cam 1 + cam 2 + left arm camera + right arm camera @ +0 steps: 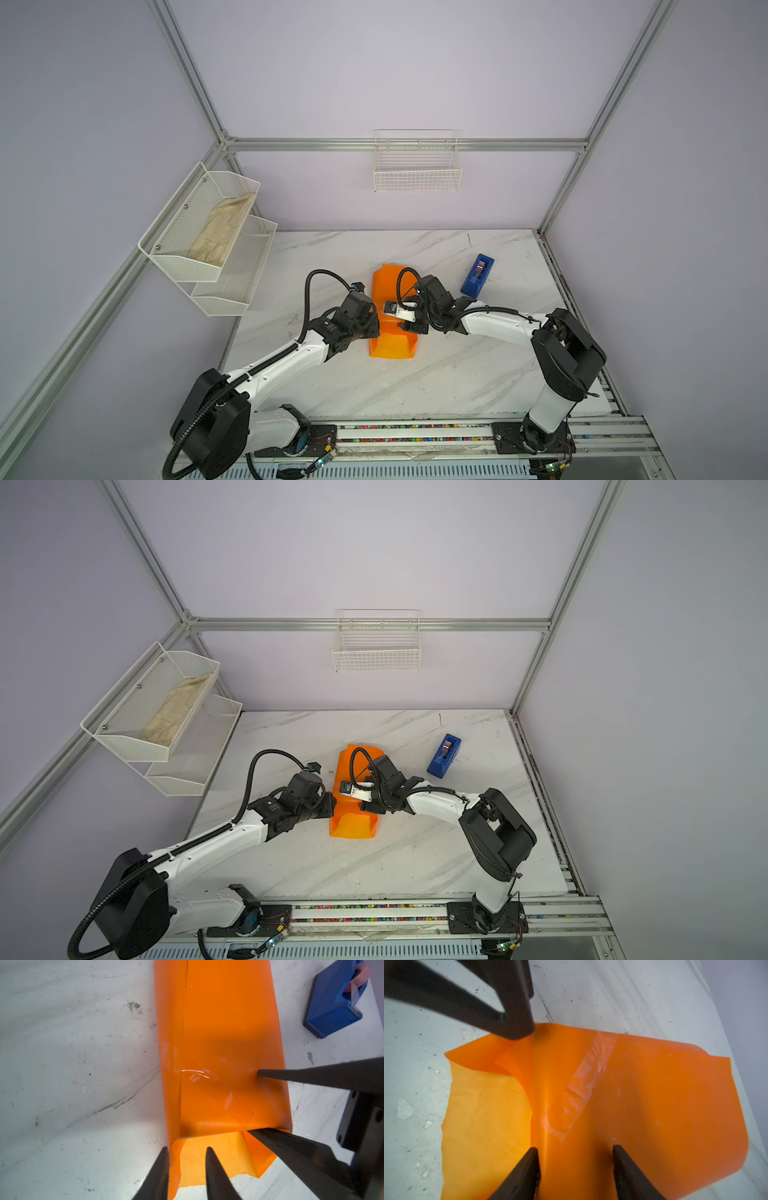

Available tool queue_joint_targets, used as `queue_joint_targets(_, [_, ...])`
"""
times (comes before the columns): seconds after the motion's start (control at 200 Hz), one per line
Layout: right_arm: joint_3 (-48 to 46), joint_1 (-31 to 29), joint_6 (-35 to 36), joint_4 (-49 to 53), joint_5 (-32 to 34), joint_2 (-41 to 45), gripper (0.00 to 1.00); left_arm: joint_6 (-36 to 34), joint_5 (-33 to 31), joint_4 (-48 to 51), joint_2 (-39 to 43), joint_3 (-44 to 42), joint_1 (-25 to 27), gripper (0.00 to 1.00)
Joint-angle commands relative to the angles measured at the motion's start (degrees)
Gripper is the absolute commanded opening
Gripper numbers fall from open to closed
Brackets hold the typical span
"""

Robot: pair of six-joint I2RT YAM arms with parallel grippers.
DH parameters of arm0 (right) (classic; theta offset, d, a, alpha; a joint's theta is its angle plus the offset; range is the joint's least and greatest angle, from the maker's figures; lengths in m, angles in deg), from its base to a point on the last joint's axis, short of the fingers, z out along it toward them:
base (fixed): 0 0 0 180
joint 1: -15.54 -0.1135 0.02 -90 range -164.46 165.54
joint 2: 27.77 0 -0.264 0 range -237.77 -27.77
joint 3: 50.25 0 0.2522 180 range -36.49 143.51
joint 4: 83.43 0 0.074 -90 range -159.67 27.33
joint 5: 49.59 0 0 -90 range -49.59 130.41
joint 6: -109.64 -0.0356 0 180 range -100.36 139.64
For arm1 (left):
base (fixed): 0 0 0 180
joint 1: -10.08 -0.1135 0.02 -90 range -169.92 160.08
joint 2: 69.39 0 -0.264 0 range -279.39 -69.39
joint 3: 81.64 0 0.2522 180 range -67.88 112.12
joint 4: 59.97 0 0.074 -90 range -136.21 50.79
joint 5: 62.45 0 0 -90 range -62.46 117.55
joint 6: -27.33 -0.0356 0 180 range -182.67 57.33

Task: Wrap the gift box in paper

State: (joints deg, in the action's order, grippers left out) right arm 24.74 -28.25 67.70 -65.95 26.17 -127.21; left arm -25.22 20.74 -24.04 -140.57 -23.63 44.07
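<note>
The paper (392, 345) lay near the middle of both top views on the marble table (415, 386), rolled into a flattened tube and held along its seam by a strip of clear tape (583, 1088). The gift box itself was hidden, presumably inside the raised middle part. The left gripper (186, 1148), at the bottom centre of its wrist view, had its jaws a narrow way apart about the side wall of the tube's open end, not visibly pinching it. The right gripper (574, 1147) stood wide, its fingertips (530, 1161) set down astride the top of the wrap, holding nothing. The blue tape dispenser (477, 275) sat apart toward the right. The sheet looked thin, light and glossy. It would likely crease at once, tear if tugged and slide under hard fingers, so the loose end flaps seemed best taken near their edges, close to the box's corner, with a shallow pinch.
</note>
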Motion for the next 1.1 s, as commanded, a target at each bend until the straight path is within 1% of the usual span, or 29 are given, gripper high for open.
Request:
queue_joint_targets(0.0, [-1.81,0.04,0.90,3.39,0.63,-0.51,0.58,1.72,0.33,1.03,1.60,-2.69,-3.30,0.23])
queue_joint_targets(0.075, [-1.82,0.03,0.90,3.51,0.20,-0.41,0.58,1.51,3.53,-0.13,0.78,-3.28,-5.08,0.16])
queue_joint_targets(0.275, [-1.74,0.02,0.97,3.74,0.44,-0.28,0.58,1.57,11.64,-3.77,-4.65,-3.97,-7.51,0.08])
queue_joint_targets(0.41, [-1.82,0.02,0.96,3.68,0.41,-0.05,0.59,2.23,17.36,-7.60,-7.81,-5.22,-8.24,0.06])
queue_joint_targets(0.515, [-1.56,0.03,0.99,3.99,0.43,-0.17,0.59,3.32,20.39,-10.17,-9.31,-6.33,-8.51,0.04])
queue_joint_targets(0.535, [-1.60,0.04,0.97,4.01,0.37,-0.14,0.59,3.49,20.73,-10.59,-9.26,-6.57,-8.51,0.04])
queue_joint_targets(0.565, [-1.55,0.09,0.92,4.09,0.42,-0.16,0.59,3.89,21.47,-11.32,-11.43,-6.92,-8.51,0.04])
queue_joint_targets(0.84, [-1.37,0.02,0.69,4.54,0.23,0.12,0.59,7.42,25.54,-17.88,-12.47,-9.65,-8.51,0.03])
queue_joint_targets(1.095, [-1.30,0.02,0.55,4.78,0.18,0.46,0.59,12.17,27.72,-25.48,-14.98,-11.85,-8.51,0.01])
